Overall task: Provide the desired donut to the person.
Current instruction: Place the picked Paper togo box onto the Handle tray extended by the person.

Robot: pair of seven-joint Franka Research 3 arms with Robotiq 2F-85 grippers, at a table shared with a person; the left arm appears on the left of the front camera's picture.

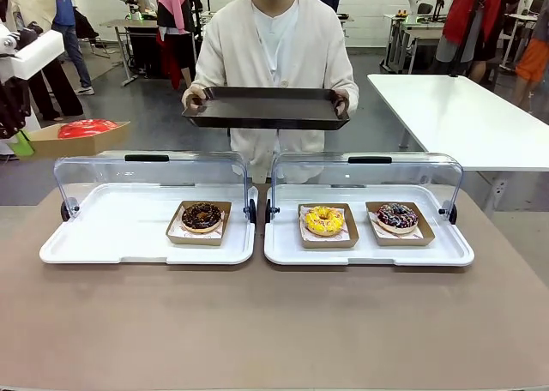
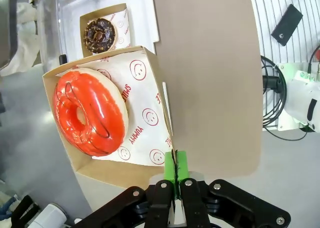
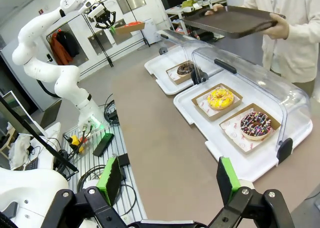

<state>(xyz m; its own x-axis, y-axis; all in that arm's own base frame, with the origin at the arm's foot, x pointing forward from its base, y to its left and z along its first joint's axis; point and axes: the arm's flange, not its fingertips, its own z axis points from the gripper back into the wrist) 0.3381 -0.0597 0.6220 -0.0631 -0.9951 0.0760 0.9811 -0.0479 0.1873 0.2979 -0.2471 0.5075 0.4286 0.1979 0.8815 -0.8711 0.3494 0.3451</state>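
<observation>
My left gripper (image 2: 175, 169) is shut on the rim of a cardboard box (image 2: 150, 133) that holds a red-glazed donut (image 2: 90, 110). It holds the box in the air at the far left (image 1: 23, 141), left of the display cases, with the red donut (image 1: 86, 129) showing. The person (image 1: 274, 48) stands at the far side and holds out a dark tray (image 1: 266, 108) with both hands. A chocolate donut (image 1: 202, 217) lies in the left case. A yellow donut (image 1: 323, 220) and a sprinkled donut (image 1: 396, 217) lie in the right case. My right gripper (image 3: 167, 180) hangs open and holds nothing, above the table's near right.
Two white display cases (image 1: 103, 245) (image 1: 446, 252) stand side by side with clear lids (image 1: 150, 172) tipped back. A white table (image 1: 463, 117) stands at the back right. Cables and a grey rack (image 3: 107, 153) lie beside the table's edge. The brown tabletop (image 1: 274, 322) in front is bare.
</observation>
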